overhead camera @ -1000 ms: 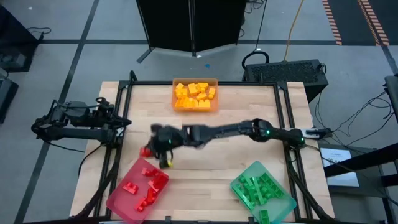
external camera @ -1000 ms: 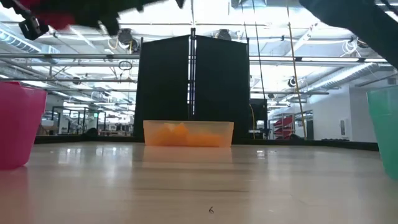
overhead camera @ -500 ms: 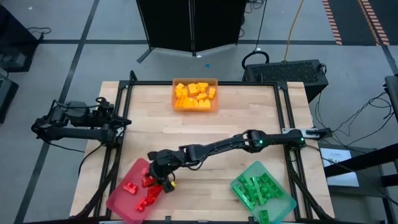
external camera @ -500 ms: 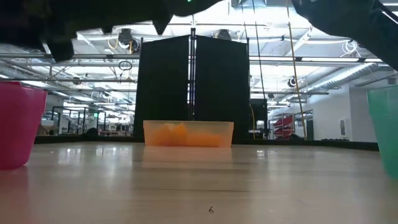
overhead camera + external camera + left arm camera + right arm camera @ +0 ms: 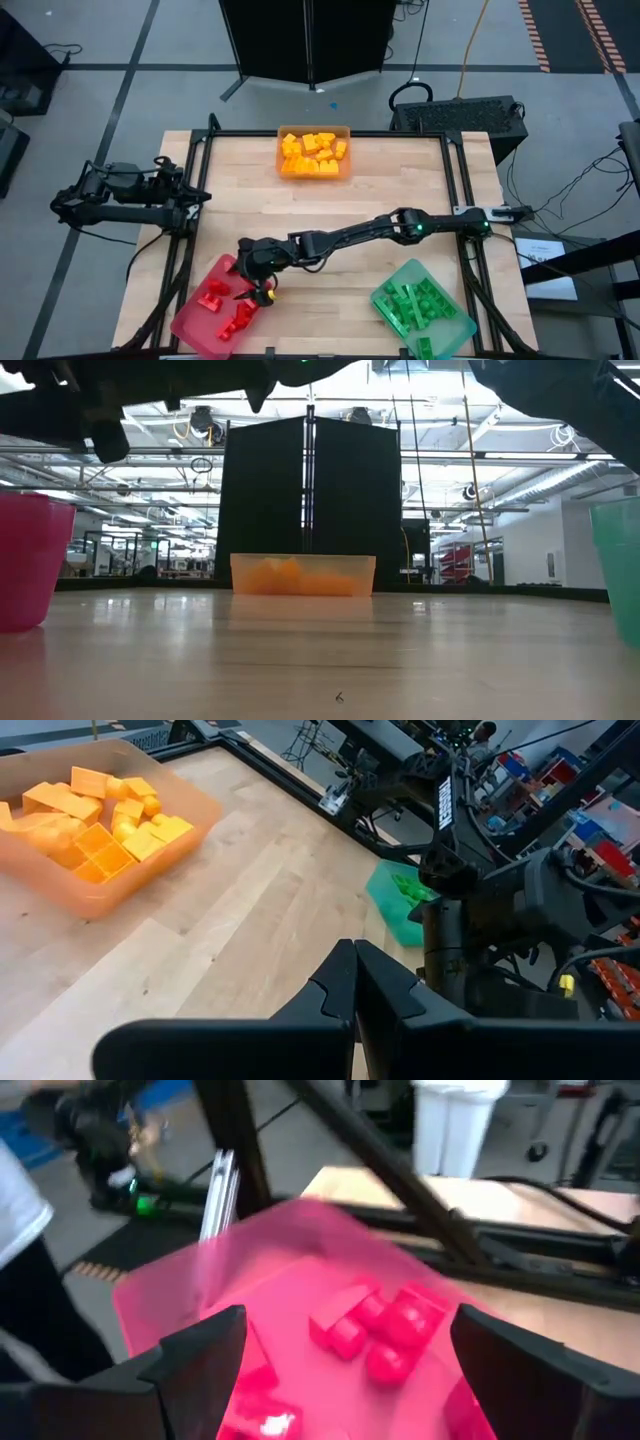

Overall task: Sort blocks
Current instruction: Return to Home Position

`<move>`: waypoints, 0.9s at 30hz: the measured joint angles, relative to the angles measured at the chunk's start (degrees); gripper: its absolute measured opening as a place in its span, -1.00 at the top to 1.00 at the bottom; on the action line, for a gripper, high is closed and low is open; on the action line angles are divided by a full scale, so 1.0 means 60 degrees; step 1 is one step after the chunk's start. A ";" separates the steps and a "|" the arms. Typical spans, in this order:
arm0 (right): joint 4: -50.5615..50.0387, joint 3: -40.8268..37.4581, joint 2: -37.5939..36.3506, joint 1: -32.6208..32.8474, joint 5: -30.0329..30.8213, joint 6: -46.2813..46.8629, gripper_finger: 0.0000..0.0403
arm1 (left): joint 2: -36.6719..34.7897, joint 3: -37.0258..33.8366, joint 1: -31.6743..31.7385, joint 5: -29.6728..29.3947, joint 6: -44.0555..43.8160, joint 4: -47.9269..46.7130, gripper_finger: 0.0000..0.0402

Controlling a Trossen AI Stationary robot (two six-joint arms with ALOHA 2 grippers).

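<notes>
1. The right pincer is hanging over the inner edge of the pink tray, with its arm stretching all the way across the tabletop.
2. In the right wrist view, its fingers are sitting wide apart with nothing between them, so it's spread open and carrying nothing.
3. The red blocks are lying loose in the pink tray, right underneath that pincer. A few are bunching together and others are sitting further off along the tray floor.
4. The yellow and orange blocks are piling up in the orange tray, well apart from the right pincer on the far side of the tabletop.
5. The green blocks are sitting in the teal tray, also well apart from the right pincer, back near the base end of its own arm.
6. The left pincer is waiting at the tabletop's left edge. In the left wrist view its fingers are pressing flat against each other and gripping nothing. All three trays are lying well away from it.
</notes>
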 joint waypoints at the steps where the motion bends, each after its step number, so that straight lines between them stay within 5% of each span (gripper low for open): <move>1: 0.0072 -0.0006 -0.0034 0.0004 0.0138 0.0199 -0.70 | 0.0000 0.0001 0.0000 0.0002 0.0004 -0.0001 0.98; 7: 0.0096 -0.0010 -0.1124 -0.0362 0.0931 0.1766 -0.61 | 0.0000 0.0001 0.0000 -0.0325 -0.0009 0.0016 0.98; 14: -0.1694 0.0038 -0.4230 -0.1290 0.0883 0.4069 -0.60 | 0.0000 -0.0003 0.0000 -0.0809 -0.0446 0.1266 0.98; 21: -0.5541 -0.0031 -0.7195 -0.1074 0.0709 0.0755 -0.60 | 0.0000 0.0437 -0.0004 0.0423 0.1318 0.4195 0.98; 27: -0.8795 0.0025 -1.0059 -0.0711 0.1266 0.0567 -0.60 | 0.0000 0.1770 0.0000 -0.0111 0.2703 0.4123 0.98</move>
